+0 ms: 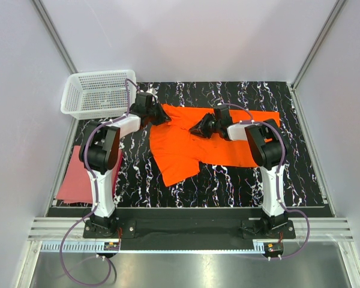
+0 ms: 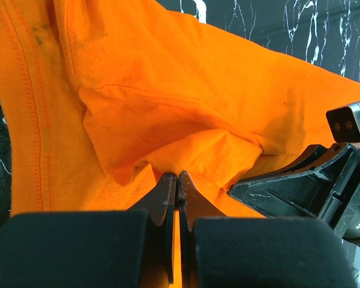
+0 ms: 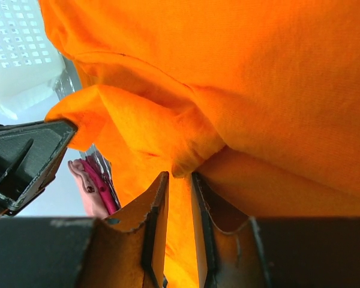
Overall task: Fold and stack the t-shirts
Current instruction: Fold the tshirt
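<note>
The orange shirt (image 1: 186, 153) lies on the table (image 1: 300, 174), one fold pinched tight by the left fingers (image 2: 165, 201), the right fingers (image 3: 157, 210) still part open at another; shallow grips may slip when lifted.

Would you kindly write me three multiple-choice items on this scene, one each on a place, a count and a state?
1. Where does the pink-red t-shirt lie?
A) at the near left of the table
B) in the far right corner
C) between the two arm bases

2. How many t-shirts are in view?
A) four
B) three
C) two

3. What is the left gripper doing?
A) hanging open
B) pinching the orange t-shirt
C) pinching the pink-red t-shirt

Answers:
1 A: the top view shows it flat at the near left edge.
2 C: only one orange and one pink-red shirt appear.
3 B: in the left wrist view its jaws are closed on orange cloth.
</note>
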